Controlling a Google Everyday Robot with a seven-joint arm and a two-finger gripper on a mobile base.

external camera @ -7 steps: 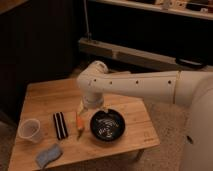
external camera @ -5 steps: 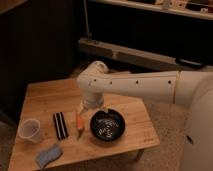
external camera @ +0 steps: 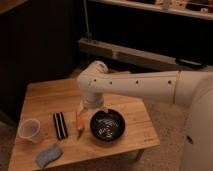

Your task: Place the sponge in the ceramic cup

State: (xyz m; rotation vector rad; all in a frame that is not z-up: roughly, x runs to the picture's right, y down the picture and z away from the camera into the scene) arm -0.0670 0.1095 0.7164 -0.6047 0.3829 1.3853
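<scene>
1 arm: the only one on this rig, reaching in from the right of the view. Its pincer (external camera: 91, 108) hangs well above the middle of the worktop (external camera: 50, 97), just beside the black bowl (external camera: 107, 125).
Pincer state: spread wide, and I can see nothing between the fingers.
Sponge (external camera: 47, 155): flat on the worktop at the near left corner, outside the cup.
Ceramic cup (external camera: 29, 130): upright at the left edge, just up-view of the sponge, near it but apart. It looks empty from here.
Key relation: the sponge lies down and to the left of the pincer in the view, well apart. The black ridged block (external camera: 60, 125) and an orange stick-like thing (external camera: 79, 122) lie between them.
Long axis: the sponge runs slantwise, low left to high right in the view, so the jaws would likely close best across its short side.
Judgement: with the sponge out of the cup, the reach has to cross over the block to get to it.
</scene>
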